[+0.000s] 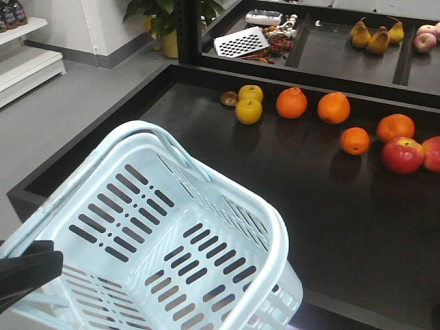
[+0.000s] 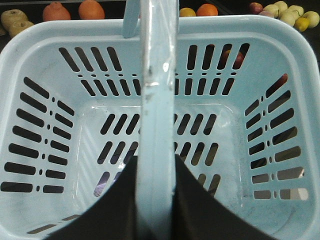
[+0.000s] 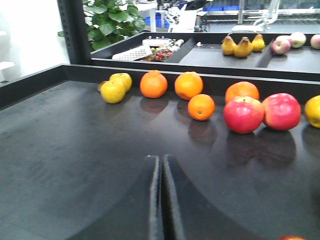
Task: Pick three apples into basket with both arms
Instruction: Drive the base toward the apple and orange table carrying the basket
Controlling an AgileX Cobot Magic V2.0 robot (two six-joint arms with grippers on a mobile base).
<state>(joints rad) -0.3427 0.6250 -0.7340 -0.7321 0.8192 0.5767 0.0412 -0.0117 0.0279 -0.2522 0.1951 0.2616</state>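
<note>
While your left gripper (image 2: 156, 170) clamps the basket handle (image 2: 157, 90) and your right gripper (image 3: 160, 160) is closed, take those probably firm, slick apples (image 3: 243, 114) midway

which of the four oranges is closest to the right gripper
The smallest orange. It lies forward of the other three, which sit near the back wall, and is just left of the nearest red apple.

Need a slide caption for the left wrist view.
Left gripper shut on the handle of the empty basket, oranges beyond its rim.
</note>
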